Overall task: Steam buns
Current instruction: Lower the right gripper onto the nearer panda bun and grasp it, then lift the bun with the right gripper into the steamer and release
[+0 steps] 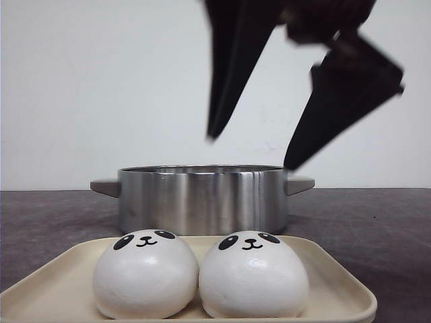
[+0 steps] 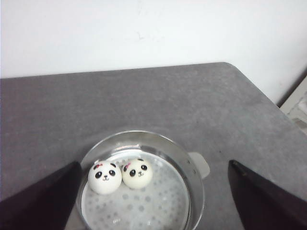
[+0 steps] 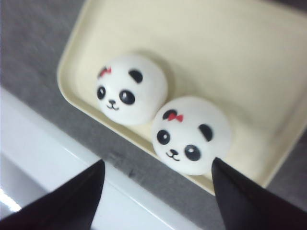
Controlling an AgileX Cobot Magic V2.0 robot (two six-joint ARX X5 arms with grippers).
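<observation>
I am looking at a plain white wall [image 1: 101,87] that is filling the whole background behind the surface [image 1: 54,208]; it is showing faint scuff marks and soft, even light with no hard shadows. The surface is showing as dark grey and slightly mottled, and in the left wrist view its rounded far corner [image 2: 230,67] is meeting the wall. Beyond that edge a pale strip of floor or furniture [image 2: 297,103] is peeking in, too blurred to identify. A white ledge [image 3: 43,139] is running beside the surface's edge.
</observation>
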